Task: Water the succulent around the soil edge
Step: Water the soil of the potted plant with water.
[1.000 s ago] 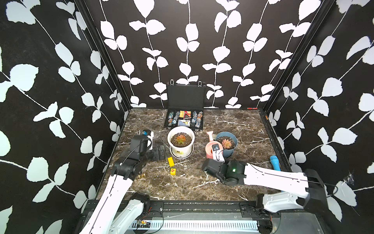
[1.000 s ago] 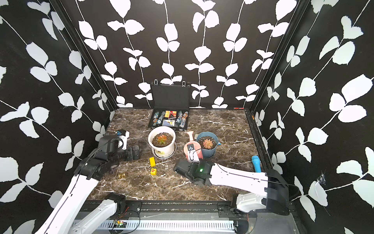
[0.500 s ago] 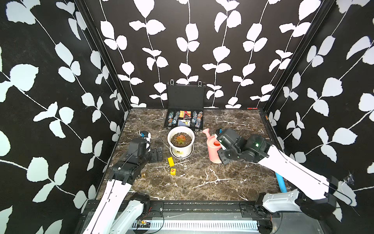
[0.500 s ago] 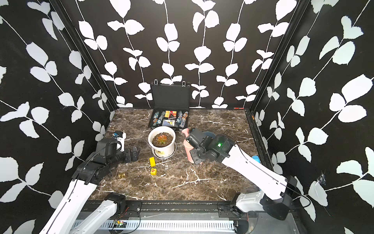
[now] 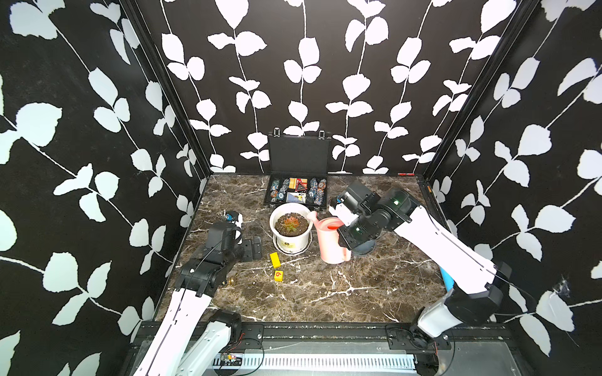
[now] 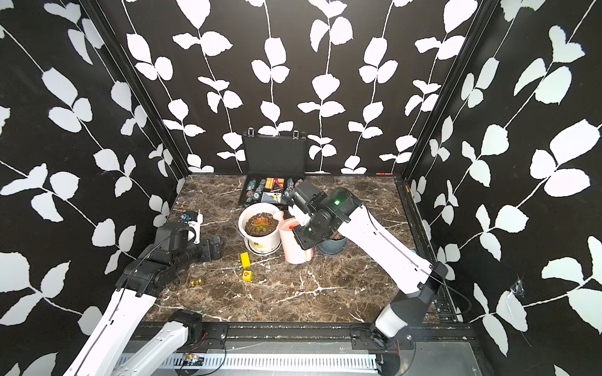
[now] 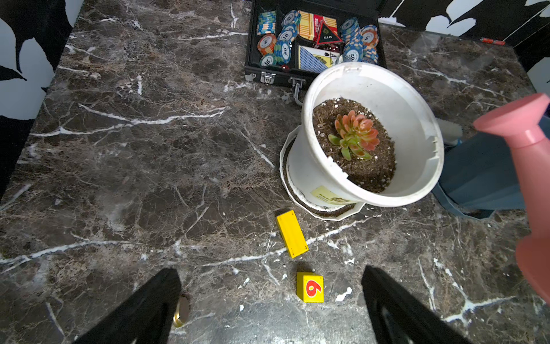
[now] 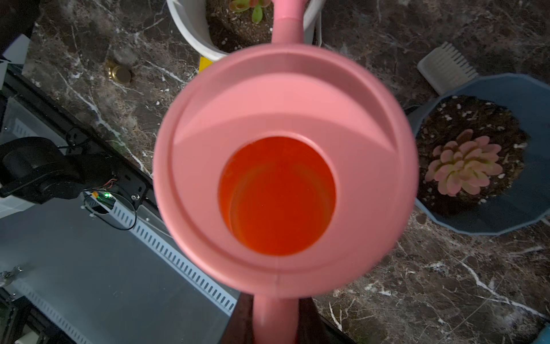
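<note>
My right hand [image 8: 275, 323] is clamped on the handle of the pink plastic watering can [image 5: 332, 242]; my left hand [image 7: 270, 278] gapes empty. The spiky orange-green succulent [image 7: 355, 135] sits white-potted on the desk [image 7: 148, 149] (spout [image 8: 287, 18] at the rim). I'd tip slowly, circling the dark gritty soil edge [image 7: 373, 177], sparing the leaves.

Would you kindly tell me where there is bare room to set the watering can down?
Widest bare table lies between the numbered yellow block and the front rail. Another patch: left of the poker case. Crowded: white pot, watering can, blue-grey pot together.
</note>
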Available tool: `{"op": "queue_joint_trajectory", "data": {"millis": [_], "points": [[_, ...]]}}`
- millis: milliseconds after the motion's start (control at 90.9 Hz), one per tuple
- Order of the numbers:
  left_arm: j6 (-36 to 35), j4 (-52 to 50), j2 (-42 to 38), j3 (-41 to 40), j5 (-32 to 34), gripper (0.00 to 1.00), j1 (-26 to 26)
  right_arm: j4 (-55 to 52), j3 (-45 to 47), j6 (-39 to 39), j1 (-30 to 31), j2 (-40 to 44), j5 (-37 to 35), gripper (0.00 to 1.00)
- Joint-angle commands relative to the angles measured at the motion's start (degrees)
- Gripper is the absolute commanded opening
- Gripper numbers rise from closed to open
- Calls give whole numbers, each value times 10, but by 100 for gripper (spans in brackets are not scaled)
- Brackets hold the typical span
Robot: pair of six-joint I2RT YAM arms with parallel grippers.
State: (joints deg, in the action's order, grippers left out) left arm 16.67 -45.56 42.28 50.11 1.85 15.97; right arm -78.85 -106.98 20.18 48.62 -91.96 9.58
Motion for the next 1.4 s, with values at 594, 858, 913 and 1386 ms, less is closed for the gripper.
{"op": "queue_joint_trajectory", "data": {"millis": [594,858,913,1386], "points": [[4,-12,1,2,-1,99,-4,-153,-274,-5,-16,-189,-5,0],[4,-11,2,2,-6,99,-4,-168,-368,12,-22,-240,9,0],[4,-11,1,2,-7,99,-4,-171,-384,16,-24,-250,14,0],[4,-11,1,2,-9,99,-6,-169,-473,41,-18,-308,61,0]]}}
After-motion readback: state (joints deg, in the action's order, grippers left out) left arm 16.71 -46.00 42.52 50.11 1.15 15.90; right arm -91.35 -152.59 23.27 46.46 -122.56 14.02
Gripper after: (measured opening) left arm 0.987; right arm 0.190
